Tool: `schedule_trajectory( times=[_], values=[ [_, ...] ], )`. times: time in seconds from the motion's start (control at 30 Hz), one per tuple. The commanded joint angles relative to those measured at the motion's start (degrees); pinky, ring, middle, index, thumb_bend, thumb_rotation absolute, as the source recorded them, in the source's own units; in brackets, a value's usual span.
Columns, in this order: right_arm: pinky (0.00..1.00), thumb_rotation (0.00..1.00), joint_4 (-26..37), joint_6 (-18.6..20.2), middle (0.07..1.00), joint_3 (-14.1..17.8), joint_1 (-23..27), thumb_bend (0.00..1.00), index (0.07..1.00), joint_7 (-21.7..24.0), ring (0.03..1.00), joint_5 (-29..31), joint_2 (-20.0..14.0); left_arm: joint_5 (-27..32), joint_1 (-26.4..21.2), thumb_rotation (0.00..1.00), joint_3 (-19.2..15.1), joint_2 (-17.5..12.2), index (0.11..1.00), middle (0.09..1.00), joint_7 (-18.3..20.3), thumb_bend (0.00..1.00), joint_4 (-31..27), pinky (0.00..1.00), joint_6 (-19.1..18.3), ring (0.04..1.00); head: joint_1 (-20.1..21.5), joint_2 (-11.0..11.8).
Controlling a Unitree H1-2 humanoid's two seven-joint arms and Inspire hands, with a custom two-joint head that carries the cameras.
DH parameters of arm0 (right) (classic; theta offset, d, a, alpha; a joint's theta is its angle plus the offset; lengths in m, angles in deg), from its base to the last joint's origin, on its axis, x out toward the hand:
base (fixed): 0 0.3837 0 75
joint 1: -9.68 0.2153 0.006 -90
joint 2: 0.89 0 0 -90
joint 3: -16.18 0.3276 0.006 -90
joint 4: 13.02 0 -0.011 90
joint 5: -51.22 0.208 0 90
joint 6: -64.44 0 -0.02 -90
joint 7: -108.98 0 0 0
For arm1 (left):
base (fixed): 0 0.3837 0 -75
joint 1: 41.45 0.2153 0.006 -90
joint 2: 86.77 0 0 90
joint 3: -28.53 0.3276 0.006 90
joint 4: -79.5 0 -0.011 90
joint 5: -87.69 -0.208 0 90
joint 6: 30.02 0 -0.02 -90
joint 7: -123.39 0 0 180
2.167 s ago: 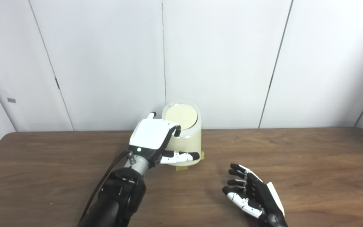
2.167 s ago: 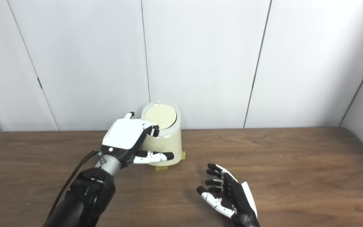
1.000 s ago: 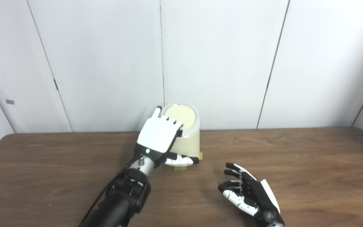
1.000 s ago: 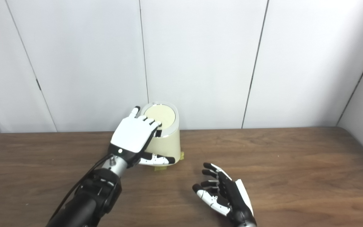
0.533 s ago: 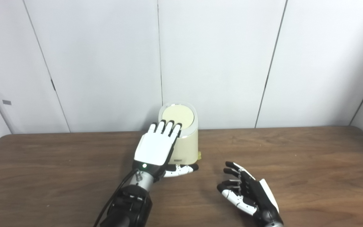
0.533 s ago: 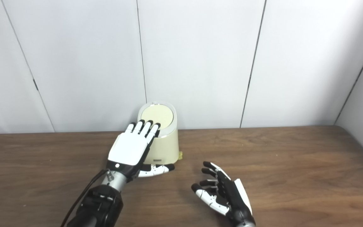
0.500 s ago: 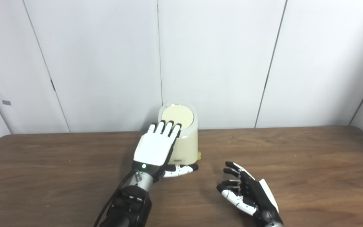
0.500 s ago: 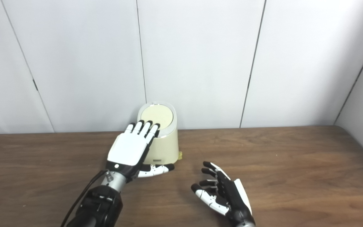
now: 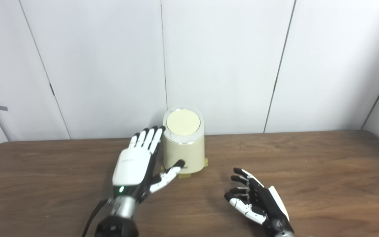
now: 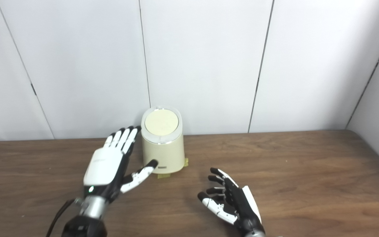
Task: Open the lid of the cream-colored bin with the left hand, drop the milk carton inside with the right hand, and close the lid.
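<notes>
The cream-colored bin (image 9: 183, 144) stands upright near the back of the brown table, its round lid (image 9: 183, 120) lying flat and closed on top. My left hand (image 9: 136, 164) hovers just left of the bin, palm down, open, fingers stretched out and apart; its thumb points toward the bin's base. My right hand (image 9: 257, 204) rests low over the table in front and to the right of the bin, palm facing left, open and holding nothing. No milk carton shows in either view.
Yellow tape tabs (image 9: 186, 175) mark the bin's foot on the table (image 9: 308, 164). White wall panels (image 9: 222, 65) rise directly behind the bin. The table's right corner (image 10: 357, 135) lies near a side wall.
My left hand has come off the lid and drawn back left and toward me, fingers now straight. The lid sits closed. The right hand has barely shifted. The camera has panned slightly.
</notes>
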State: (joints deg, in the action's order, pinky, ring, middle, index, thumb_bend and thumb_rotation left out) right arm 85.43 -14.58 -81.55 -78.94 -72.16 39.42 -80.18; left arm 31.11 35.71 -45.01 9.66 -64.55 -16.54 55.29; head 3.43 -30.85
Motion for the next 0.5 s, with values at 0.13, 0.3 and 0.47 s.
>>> schedule_trajectory(
  times=[0.13, 0.3, 0.47],
  values=[
    [0.65, 0.28, -2.09, -6.04, 0.758, 1.46, -0.27, 0.26, 0.765, -4.06, 0.732, -1.01, 2.34, 17.62, 3.85, 0.61, -5.78, 1.73, 0.858, 0.864, -12.11, 0.26, -2.73, 0.76, 17.40, 0.852, 0.55, -0.08],
    [0.65, 0.14, -3.38, -10.70, 0.741, 3.04, -0.31, 0.23, 0.737, -6.69, 0.720, -1.59, 3.79, 28.23, 7.22, 0.51, -8.65, 2.78, 0.750, 0.755, -12.43, 0.16, -0.30, 0.62, 25.49, 0.738, 0.74, 0.11],
    [0.61, 0.15, -5.25, -16.91, 0.716, 4.35, -0.09, 0.24, 0.711, -8.26, 0.698, -0.79, 4.16, 36.88, 11.07, 0.48, -10.71, 3.74, 0.757, 0.760, -9.31, 0.19, 0.94, 0.63, 25.86, 0.737, 0.84, 0.36]
  ],
)
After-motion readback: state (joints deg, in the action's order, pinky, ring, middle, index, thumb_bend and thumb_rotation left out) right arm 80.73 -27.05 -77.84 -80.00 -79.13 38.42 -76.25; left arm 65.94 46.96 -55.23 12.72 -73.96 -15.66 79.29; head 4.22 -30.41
